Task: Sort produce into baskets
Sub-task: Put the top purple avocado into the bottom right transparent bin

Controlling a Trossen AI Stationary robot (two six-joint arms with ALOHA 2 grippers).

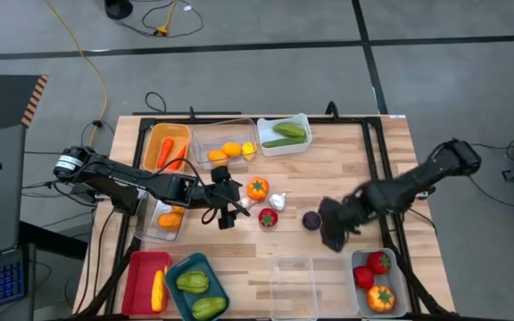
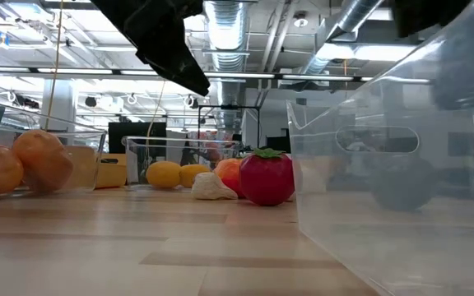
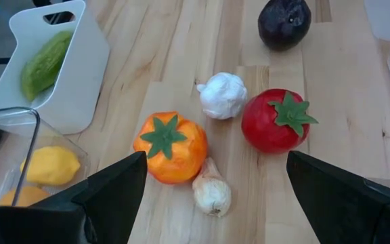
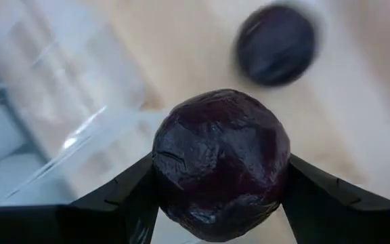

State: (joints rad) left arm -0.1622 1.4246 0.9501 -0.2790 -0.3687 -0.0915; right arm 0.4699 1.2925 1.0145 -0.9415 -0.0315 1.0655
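The right end effector [image 4: 219,196] grips a dark purple fruit [image 4: 221,163] between its two fingers, above the desk [image 1: 328,169] and just beside the near clear basket [image 1: 293,283]. This basket looks empty and lies toward the front edge from the held fruit. A second purple fruit [image 1: 311,219] lies on the desk just beside the right end effector, so the right arm is the nearer one for it. The left end effector [image 3: 212,179] is open, its fingers wide apart, over the loose group near the desk's middle: an orange tomato [image 3: 170,146], a red tomato [image 3: 276,120] and two garlic bulbs [image 3: 223,95] (roundish things, so no long axis to mind). Beside the near clear basket, the grey basket [image 1: 402,285] holds red and orange produce, the teal basket [image 1: 178,266] green pieces.
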